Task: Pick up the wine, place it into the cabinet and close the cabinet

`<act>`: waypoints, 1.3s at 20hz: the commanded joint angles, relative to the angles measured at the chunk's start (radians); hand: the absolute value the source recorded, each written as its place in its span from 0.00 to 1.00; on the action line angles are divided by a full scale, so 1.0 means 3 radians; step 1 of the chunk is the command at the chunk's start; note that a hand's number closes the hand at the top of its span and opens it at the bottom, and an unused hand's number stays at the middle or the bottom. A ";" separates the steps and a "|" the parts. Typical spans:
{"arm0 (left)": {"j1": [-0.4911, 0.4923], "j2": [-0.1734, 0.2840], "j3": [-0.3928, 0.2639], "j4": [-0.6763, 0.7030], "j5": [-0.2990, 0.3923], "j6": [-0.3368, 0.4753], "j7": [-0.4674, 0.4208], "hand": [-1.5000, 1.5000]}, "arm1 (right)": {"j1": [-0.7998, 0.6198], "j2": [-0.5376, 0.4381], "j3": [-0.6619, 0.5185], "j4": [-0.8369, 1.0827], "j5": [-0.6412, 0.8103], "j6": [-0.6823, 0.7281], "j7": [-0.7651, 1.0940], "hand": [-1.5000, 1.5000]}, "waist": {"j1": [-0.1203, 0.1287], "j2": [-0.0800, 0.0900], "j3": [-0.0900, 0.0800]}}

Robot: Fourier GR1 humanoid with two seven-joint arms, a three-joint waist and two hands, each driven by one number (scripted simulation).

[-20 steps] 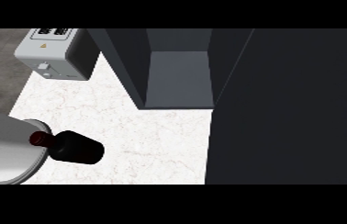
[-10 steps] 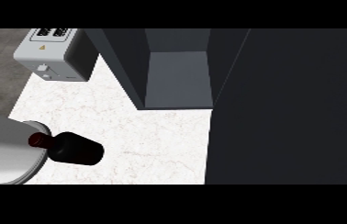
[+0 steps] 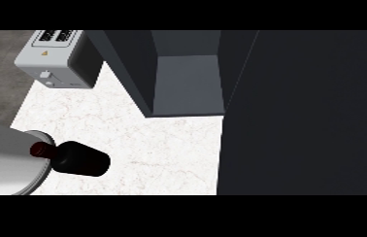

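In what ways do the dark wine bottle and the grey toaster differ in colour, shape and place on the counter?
The dark wine bottle is almost black with a dark red cap; the grey toaster is light grey with a dark side. The wine bottle is round, the toaster boxy with slots on top. The wine bottle is at the lower left, the toaster at the upper left. Both are on the white marble counter.

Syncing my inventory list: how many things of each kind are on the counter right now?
Wine bottle: 1
Toaster: 1
Cabinet, open: 1
Grey round object at the left edge, partly out of view: 1
Total: 4
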 commanded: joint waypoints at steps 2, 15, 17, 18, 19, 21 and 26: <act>0.0117 -0.0128 -0.0109 0.0595 -0.0110 -0.0074 -0.0002 0.00 | 0.0120 -0.0049 0.0054 -0.0556 -0.0112 -0.0008 0.0207 0.00 | -0.0043 0.0049 -0.0068; 0.0261 -0.0230 -0.0131 0.1005 -0.0235 -0.0270 -0.0444 0.00 | -0.0016 -0.0055 0.0030 -0.0341 -0.0103 0.0016 0.0015 0.00 | -0.0132 0.0082 -0.0076; 0.0173 -0.0204 -0.0135 0.1238 -0.0295 -0.0293 -0.0563 0.00 | 0.0052 -0.0103 0.0009 -0.0436 -0.0124 0.0017 0.0096 0.00 | -0.0139 0.0070 -0.0074; 0.0052 -0.0147 -0.0159 0.1395 -0.0271 -0.0313 -0.0529 0.00 | 0.0080 -0.0020 0.0124 -0.0492 -0.0094 -0.0050 0.0108 0.00 | -0.0124 0.0059 -0.0073; 0.0058 -0.0221 -0.0155 0.1505 -0.0261 -0.0321 -0.0627 0.00 | 0.0165 -0.0078 0.0107 -0.0556 -0.0074 -0.0036 0.0136 0.00 | -0.0088 0.0050 -0.0070; 0.0081 -0.0318 -0.0321 0.1727 -0.0454 -0.0452 -0.0876 0.00 | 0.0089 -0.0104 0.0110 -0.0706 -0.0074 -0.0066 0.0321 0.00 | -0.0055 0.0048 -0.0072; -0.0156 -0.0187 -0.0284 0.2403 -0.0487 -0.0566 -0.1249 0.00 | 0.0095 -0.0107 0.0038 -0.0738 -0.0092 -0.0093 0.0348 0.00 | 0.0011 0.0050 -0.0067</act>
